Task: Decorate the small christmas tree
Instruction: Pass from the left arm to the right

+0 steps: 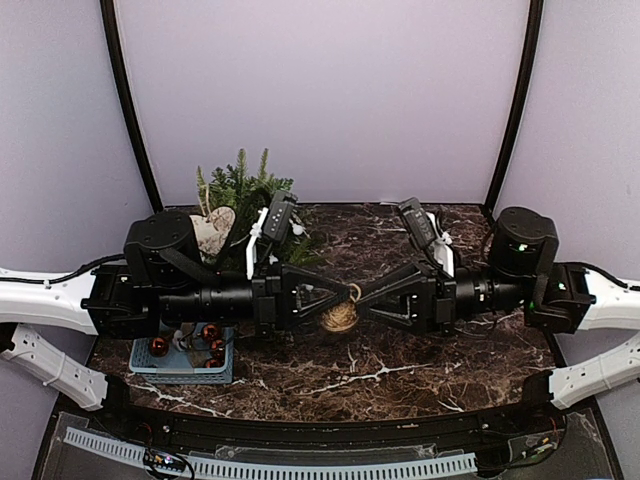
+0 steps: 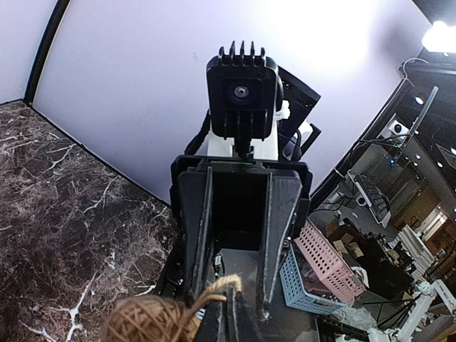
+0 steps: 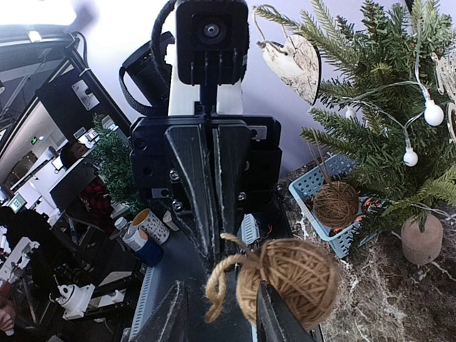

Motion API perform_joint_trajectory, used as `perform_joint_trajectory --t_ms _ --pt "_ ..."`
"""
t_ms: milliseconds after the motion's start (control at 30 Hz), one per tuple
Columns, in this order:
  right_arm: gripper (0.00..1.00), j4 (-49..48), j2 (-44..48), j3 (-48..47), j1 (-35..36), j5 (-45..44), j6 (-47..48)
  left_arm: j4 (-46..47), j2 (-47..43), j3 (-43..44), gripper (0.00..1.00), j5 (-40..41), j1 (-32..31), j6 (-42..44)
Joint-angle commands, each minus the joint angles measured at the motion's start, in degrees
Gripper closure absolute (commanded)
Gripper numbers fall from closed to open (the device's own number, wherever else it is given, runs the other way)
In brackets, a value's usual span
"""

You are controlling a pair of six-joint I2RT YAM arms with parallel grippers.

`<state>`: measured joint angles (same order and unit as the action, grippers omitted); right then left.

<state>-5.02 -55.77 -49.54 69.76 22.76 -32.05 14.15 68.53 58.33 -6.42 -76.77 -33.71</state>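
The small christmas tree (image 1: 245, 190) stands upright at the far left corner of the marble table (image 1: 400, 385), its pale wooden base (image 3: 422, 241) resting on the stone. A pale heart ornament (image 1: 213, 232) hangs on the side of the tree that faces the table's near edge. A string of white bulb lights (image 3: 433, 112) is draped through the branches. A blue basket (image 1: 185, 372) sits at the table's left side, between the tree and the near edge. It holds red baubles (image 1: 160, 346) and a spare ball of twine (image 3: 336, 203).

Above the middle of the table the two arms meet tip to tip. The right gripper has its fingers pressed together, pinching the cord loop of a twine ball (image 1: 340, 316) that hangs just below the tips. The left gripper faces it with its fingers spread. The twine ball lies against one of those fingers, and the cord loop dangles in the gap between them.
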Motion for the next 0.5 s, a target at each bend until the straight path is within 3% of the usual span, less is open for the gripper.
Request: perform_joint_trajectory --t_ms 0,233,467 --pt "0.66 -3.7 -0.6 -1.9 0.3 0.3 0.0 0.5 -0.8 -0.1 1.00 -0.7 -0.3 -0.1" --pt "0.67 -4.6 -0.7 -2.2 0.3 -0.8 -0.1 0.4 -0.6 -0.2 1.00 -1.0 -0.3 -0.2" --pt "0.77 -4.0 -0.4 -2.2 0.3 -2.0 -0.1 0.2 -0.6 0.0 1.00 -1.2 -0.3 -0.2"
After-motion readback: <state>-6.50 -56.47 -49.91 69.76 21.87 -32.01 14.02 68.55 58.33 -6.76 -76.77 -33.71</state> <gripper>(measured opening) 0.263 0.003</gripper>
